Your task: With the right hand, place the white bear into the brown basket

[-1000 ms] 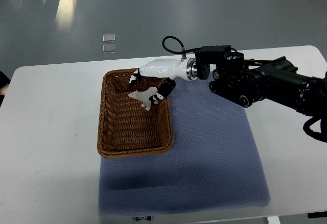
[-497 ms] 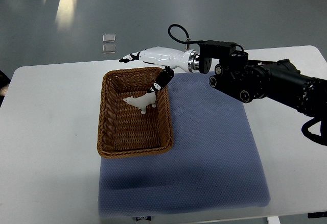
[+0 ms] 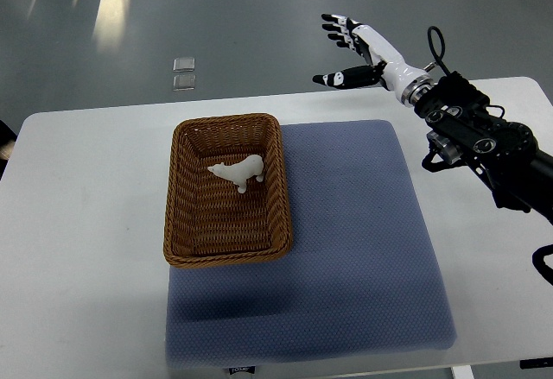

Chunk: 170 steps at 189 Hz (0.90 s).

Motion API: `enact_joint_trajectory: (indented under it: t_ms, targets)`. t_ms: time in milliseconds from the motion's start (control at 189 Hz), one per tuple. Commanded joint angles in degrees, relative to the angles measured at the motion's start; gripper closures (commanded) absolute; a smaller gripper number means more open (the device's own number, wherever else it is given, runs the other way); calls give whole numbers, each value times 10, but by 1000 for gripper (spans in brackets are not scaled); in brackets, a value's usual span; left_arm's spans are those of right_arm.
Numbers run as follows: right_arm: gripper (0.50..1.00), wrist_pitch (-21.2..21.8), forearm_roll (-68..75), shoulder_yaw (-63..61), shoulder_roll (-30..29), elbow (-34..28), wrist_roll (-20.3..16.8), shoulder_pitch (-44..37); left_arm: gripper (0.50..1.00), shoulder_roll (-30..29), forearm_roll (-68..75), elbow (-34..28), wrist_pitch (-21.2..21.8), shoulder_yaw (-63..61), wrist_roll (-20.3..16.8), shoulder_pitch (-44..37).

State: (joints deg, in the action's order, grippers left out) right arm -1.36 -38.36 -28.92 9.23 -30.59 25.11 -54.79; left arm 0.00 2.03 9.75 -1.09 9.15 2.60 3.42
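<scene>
1. Right hand (image 3: 359, 47) empty, fingers spread, raised beyond the table's far edge, well apart from the basket.
2. White bear (image 3: 238, 172) lies inside brown basket (image 3: 226, 255), far half.
3. Placement looks done; nothing left but parking the arm.

The bear (image 3: 238, 172) lies in the basket (image 3: 226, 256), left of centre on the table (image 3: 78, 224); a mat (image 3: 363, 249) adjoins the basket's right side.

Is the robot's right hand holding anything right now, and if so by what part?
Nothing is held. The right hand is open, raised beyond the table's far edge; the white bear lies in the brown basket.
</scene>
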Motion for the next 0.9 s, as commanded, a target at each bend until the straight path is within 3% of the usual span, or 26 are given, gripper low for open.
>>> enact_joint_trajectory:
  t_ms: [0,354,894]
  targets:
    - [574,-1,95,-42,5,10,-10,27,500,0,0,0,-1,0,0,0]
    - [574,0,385,-55,29,11,-14,63,500,0,0,0,-1,0,0,0]
    - [574,3,403,-55,26,11,-7,75,500,0,0,-1,-1,1,-1,0]
